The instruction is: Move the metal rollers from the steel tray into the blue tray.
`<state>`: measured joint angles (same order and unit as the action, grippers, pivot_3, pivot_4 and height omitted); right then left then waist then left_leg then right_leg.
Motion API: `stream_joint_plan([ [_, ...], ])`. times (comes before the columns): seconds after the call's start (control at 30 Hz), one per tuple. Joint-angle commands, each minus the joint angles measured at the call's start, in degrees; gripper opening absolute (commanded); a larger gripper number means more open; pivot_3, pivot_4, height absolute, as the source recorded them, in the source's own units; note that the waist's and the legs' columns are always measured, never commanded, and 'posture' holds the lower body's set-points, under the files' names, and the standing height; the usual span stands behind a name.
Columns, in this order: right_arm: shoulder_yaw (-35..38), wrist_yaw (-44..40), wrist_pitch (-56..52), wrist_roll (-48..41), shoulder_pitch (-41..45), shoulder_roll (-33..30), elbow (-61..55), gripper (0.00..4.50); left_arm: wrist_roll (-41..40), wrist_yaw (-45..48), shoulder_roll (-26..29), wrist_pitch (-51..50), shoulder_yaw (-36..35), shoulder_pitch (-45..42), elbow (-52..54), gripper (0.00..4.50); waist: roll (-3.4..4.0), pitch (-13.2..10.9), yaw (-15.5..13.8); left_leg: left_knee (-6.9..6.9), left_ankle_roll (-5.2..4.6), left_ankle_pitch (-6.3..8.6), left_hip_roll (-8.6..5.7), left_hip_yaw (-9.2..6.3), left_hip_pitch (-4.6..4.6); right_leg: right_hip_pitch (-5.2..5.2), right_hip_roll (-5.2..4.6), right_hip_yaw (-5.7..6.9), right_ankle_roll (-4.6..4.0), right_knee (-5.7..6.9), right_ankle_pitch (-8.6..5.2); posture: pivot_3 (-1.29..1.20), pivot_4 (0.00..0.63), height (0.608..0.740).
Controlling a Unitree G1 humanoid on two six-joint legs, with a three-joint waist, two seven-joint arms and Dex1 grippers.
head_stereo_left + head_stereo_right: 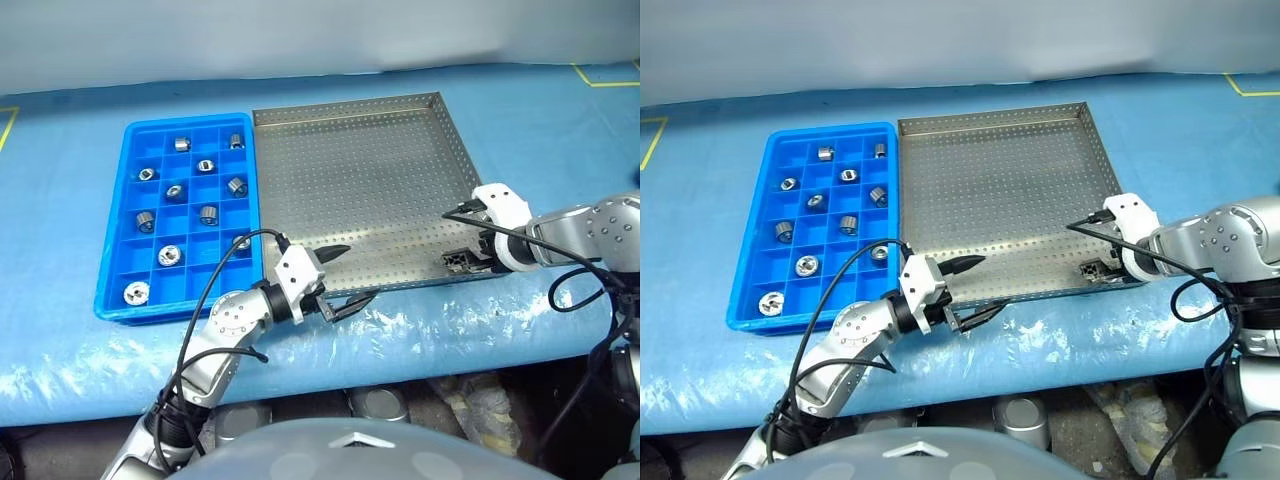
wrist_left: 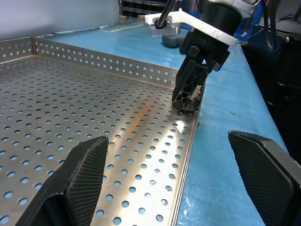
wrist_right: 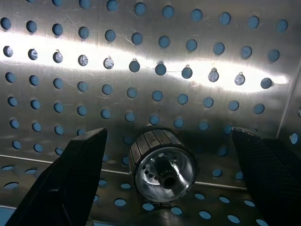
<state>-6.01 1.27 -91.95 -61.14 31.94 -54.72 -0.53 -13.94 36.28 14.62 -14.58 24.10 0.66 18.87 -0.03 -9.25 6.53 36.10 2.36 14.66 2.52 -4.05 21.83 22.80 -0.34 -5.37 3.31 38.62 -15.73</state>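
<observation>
The left gripper (image 1: 343, 278) lies nearest the camera, at the near edge of the surface (image 1: 560, 120). It points level across the near rim of the steel tray (image 1: 360, 180). Its two black fingers (image 2: 84, 174) stand wide apart and hold nothing.

The surface carries a pale blue cover. The steel tray sits near the middle of the surface, its perforated floor almost bare. The blue tray (image 1: 118, 262) lies just beside the steel tray, on the side toward the left edge of the surface; their long rims run side by side, close enough that contact cannot be judged.

The right gripper (image 1: 462, 262) points steeply down at the near right corner of the steel tray. Its fingers (image 3: 70, 179) are spread wide. One metal roller (image 3: 162, 165) lies on the tray floor between those fingers, on its side with the hollow centre facing the wrist camera. Neither finger touches it. The roller rests close to the near rim of the steel tray.

The other metal rollers (image 1: 208, 213) sit in the blue tray, one to a compartment. Eleven are visible there, spread from the far row to the near left corner compartment. Several compartments hold no roller.
</observation>
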Motion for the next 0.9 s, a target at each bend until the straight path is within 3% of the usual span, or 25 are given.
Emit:
stream_joint_plan([
  [0.03,-0.2,-0.2,-0.5,-1.7,-0.3,-1.4,-0.3,4.47,-0.2,-0.3,-0.5,0.9,-0.3,0.0,2.0,4.5,0.0,0.0,0.0,0.0,0.0,0.0,0.0,0.0,0.0,0.0,0.0,-0.01,0.0,0.0,0.0,-0.1,0.15,0.74],
  [0.13,-0.4,0.0,-0.5,-2.1,-0.4,-1.5,0.3,4.07,-0.2,-0.3,-0.5,0.9,-0.3,0.0,2.0,4.5,0.0,0.0,-0.1,0.0,0.0,0.0,0.0,0.01,-0.01,0.0,0.0,-0.01,0.0,0.0,0.0,-0.1,0.15,0.74],
  [0.4,0.2,0.8,-0.5,-3.5,0.0,-0.8,0.6,1.71,-0.3,-0.3,-0.3,0.9,-0.7,0.0,2.1,4.5,-0.01,0.0,-0.5,0.0,0.0,0.0,0.0,0.02,-0.01,0.0,0.0,-0.02,0.0,0.0,0.01,-0.1,0.15,0.74],
  [0.57,4.4,3.0,-0.5,-5.1,1.0,3.7,-0.8,1.71,0.2,-0.7,-0.2,1.3,-1.3,-0.1,2.9,4.5,-0.01,0.0,-0.2,0.0,0.0,0.0,0.01,0.03,-0.03,0.0,0.02,-0.04,0.02,0.0,0.01,-0.09,0.15,0.74],
  [0.73,13.0,6.3,2.5,-3.2,3.6,17.5,-9.8,1.71,1.2,-4.3,-0.8,2.9,-4.2,-0.3,5.0,4.5,0.01,0.0,0.0,0.01,0.0,0.0,0.07,0.08,-0.04,0.03,0.1,-0.12,0.09,0.09,0.04,-0.06,0.15,0.74],
  [0.9,7.7,4.6,10.9,3.1,5.1,26.3,-19.2,1.71,0.3,-9.5,-1.4,2.4,-10.3,1.7,9.8,4.5,0.02,0.0,-1.1,0.01,0.0,0.0,0.08,0.02,-0.02,0.05,0.11,-0.08,0.06,0.06,0.06,-0.01,0.15,0.74],
])
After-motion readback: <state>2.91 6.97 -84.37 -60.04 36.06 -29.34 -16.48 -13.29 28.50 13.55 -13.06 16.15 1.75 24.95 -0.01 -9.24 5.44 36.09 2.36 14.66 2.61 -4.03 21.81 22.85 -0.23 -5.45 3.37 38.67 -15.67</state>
